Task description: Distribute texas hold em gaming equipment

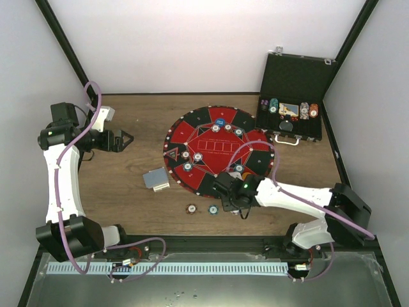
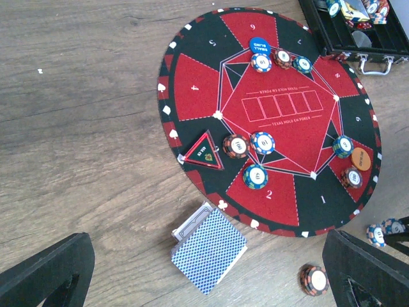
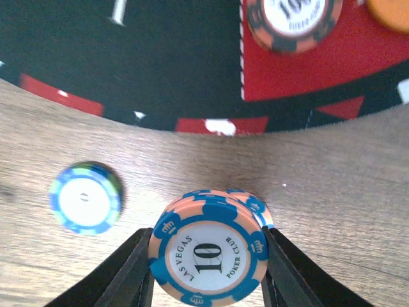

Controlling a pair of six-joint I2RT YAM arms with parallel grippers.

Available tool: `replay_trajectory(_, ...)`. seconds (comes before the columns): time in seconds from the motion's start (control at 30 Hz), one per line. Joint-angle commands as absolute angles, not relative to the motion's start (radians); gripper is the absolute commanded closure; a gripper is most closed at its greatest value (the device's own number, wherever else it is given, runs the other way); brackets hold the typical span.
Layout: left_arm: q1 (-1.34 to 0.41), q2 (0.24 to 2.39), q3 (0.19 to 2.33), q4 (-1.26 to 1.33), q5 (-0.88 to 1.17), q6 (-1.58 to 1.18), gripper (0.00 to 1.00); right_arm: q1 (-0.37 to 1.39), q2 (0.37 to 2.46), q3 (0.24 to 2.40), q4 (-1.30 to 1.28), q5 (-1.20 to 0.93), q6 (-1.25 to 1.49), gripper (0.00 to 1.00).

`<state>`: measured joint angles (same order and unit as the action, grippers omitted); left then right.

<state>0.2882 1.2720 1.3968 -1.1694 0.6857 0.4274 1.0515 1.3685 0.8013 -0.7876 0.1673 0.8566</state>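
Right wrist view: right hand [image 3: 209, 268] pinches stacked poker chips [image 3: 208, 252] between its fingers.

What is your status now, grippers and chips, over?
Left gripper open, empty, hovering off the mat. Right gripper shut on blue 10 chip, near mat edge. Another blue chip loose on the wood beside it, not touching.

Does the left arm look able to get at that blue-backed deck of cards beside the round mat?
Probably yes. The deck lies uncovered near the open left gripper, with nothing between them.
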Motion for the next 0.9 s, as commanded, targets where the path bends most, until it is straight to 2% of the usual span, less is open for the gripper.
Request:
replay_trajectory(0.0,0.293,1.268,1.411,-1.174,0.706,0.442,0.00,1.043,1.327,0.912,-0.862,0.222,0.838,0.69)
replay_trajectory(0.17,0.292,1.270,1.412,-1.175,0.700,0.446,0.00,0.926,1.329,1.005,-0.867,0.235,0.749,0.71)
replay_trajectory(0.3,0.293,1.275,1.410,-1.177,0.686,0.455,0.00,0.755,1.354,1.054,-0.808,0.200,0.626,0.70)
replay_trajectory(0.53,0.292,1.283,1.408,-1.192,0.669,0.493,0.00,0.505,1.466,1.040,-0.687,0.138,0.489,0.70)
replay_trajectory(0.87,0.293,1.294,1.397,-1.221,0.669,0.584,0.00,0.378,1.594,1.004,-0.564,0.074,0.433,0.70)
